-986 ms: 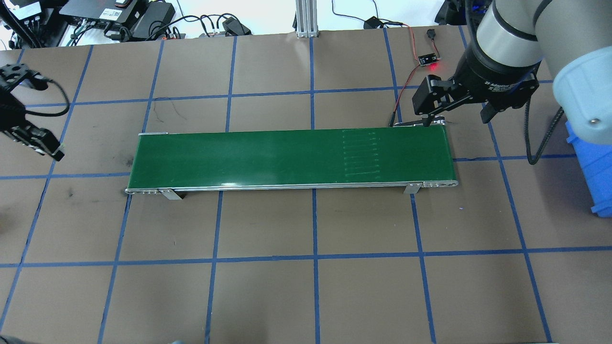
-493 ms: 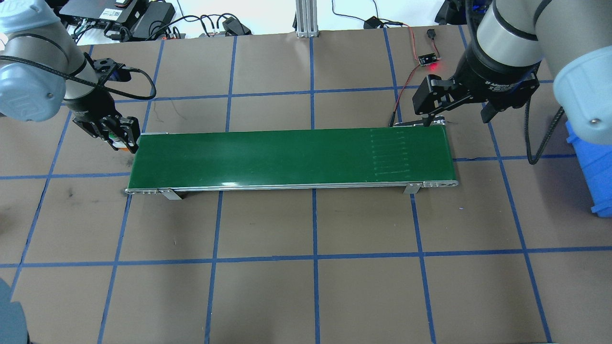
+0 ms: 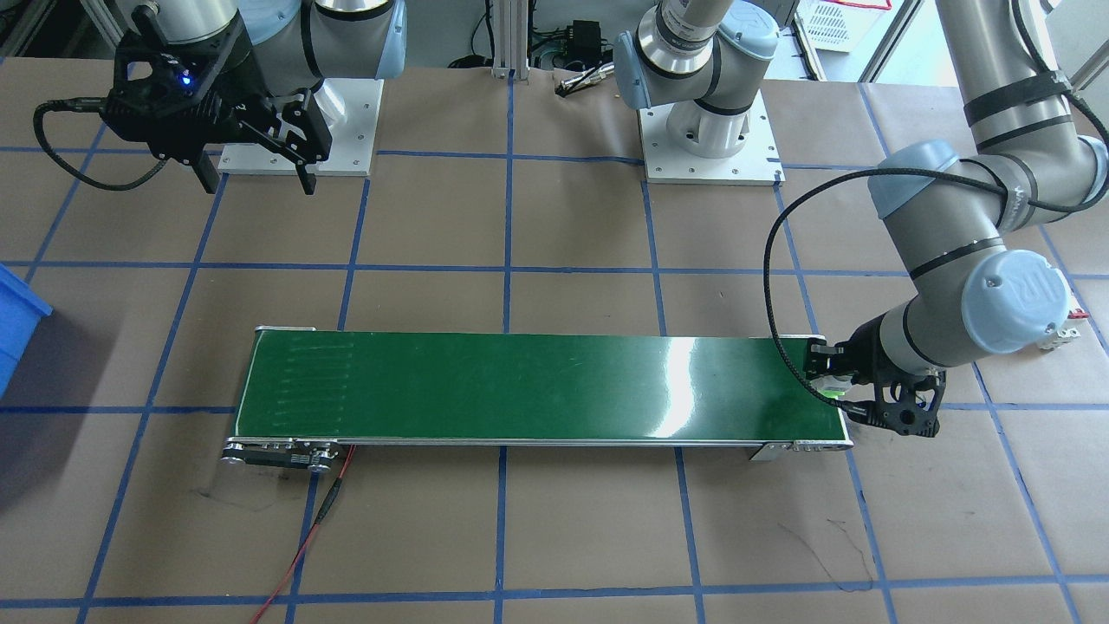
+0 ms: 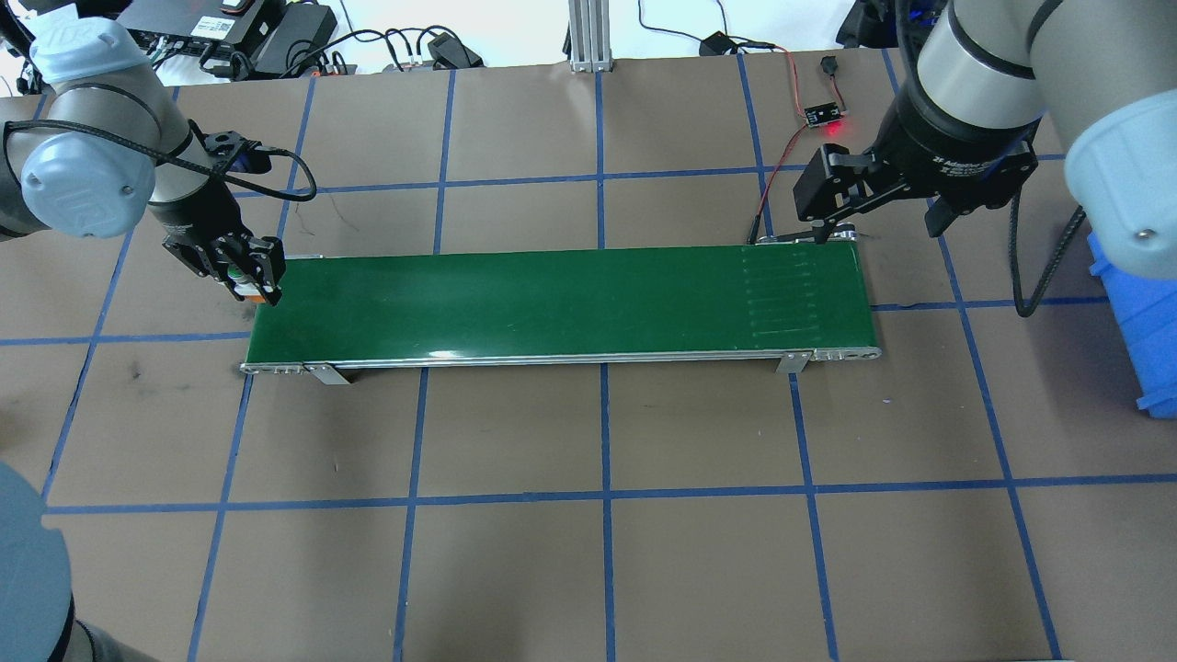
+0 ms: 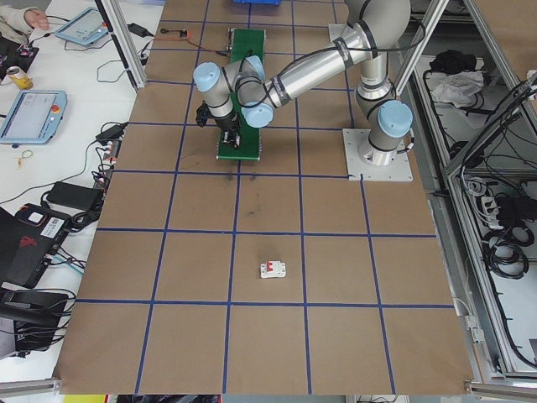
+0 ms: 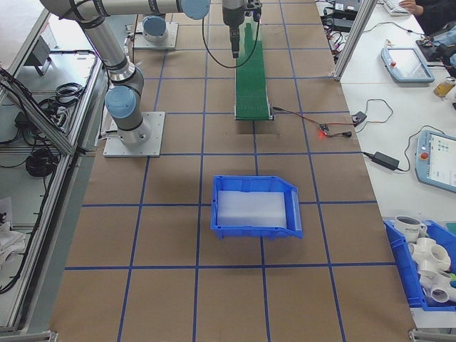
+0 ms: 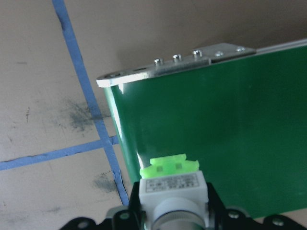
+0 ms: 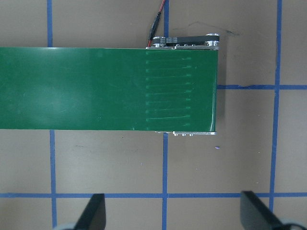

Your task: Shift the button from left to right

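- The right gripper (image 4: 878,216) carries white lettering on its black body just above the fingers; the overhead view shows "2F Adaptive", and the smaller lines under it are too fine to read.
- The button (image 7: 171,188), clamped in the left gripper (image 7: 171,211), bears a white label with tiny print that is blurred and unreadable.

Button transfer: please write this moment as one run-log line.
left pincer: shut on button, over conveyor belt left end | right pincer: open, above right end

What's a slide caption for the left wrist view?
Left tool holding the button over the end of the green conveyor belt.
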Motion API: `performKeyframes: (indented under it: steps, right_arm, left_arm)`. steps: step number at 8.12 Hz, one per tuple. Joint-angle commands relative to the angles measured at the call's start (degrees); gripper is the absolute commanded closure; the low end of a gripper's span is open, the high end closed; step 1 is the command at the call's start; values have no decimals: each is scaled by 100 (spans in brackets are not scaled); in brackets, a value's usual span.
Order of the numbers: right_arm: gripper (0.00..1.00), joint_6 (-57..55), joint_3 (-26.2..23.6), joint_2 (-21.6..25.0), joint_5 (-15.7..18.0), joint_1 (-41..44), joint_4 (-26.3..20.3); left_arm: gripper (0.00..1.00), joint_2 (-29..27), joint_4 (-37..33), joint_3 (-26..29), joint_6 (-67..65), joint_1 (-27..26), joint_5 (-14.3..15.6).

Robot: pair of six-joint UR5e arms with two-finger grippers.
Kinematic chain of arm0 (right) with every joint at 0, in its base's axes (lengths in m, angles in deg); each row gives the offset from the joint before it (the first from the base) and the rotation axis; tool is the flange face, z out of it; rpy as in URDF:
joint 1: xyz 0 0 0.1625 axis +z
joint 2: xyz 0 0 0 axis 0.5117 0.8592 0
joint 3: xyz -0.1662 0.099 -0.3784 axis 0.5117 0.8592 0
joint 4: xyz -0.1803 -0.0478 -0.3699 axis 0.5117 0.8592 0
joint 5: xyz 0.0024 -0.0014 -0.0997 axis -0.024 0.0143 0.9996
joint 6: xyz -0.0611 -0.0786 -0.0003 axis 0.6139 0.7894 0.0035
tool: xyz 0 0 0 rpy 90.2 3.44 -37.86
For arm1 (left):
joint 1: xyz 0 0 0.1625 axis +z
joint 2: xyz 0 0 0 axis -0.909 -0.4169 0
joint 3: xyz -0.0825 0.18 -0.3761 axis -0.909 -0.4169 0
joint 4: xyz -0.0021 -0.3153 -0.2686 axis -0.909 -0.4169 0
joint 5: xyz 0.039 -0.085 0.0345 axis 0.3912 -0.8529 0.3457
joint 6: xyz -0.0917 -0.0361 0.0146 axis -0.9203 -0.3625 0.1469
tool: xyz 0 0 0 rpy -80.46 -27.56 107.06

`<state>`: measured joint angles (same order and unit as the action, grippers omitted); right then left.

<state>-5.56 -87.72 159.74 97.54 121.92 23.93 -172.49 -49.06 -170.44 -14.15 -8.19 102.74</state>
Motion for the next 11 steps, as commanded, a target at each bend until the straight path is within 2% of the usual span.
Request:
performKeyframes:
  steps: [1, 2, 3, 4, 6, 8, 9, 11]
  right_arm:
    - [0, 0, 0, -4, 0, 0, 0]
    - [0, 0, 0, 4, 0, 0, 0]
    - [0, 0, 0, -4, 0, 0, 0]
    - [0, 0, 0, -4, 0, 0, 0]
    - [0, 0, 0, -4, 0, 0, 0]
    - [0, 0, 0, -4, 0, 0, 0]
    - [0, 0, 8, -4, 0, 0, 0]
    - [0, 0, 8, -4, 0, 0, 0]
  left_arm:
    - [100, -233, 204, 11, -26, -1, -39]
    - [100, -242, 195, 2, -52, -1, -118]
    - [44, -242, 143, -7, -200, -10, -119]
    - [0, -172, 38, 2, -254, -114, -75]
    - [0, 248, -541, 20, -551, -579, -66]
    - [0, 1247, -1418, 20, -1481, -1062, -197]
    - [0, 1661, -1552, 20, -1728, -1238, -189]
    - [0, 2077, -1545, 28, -1669, -1363, -242]
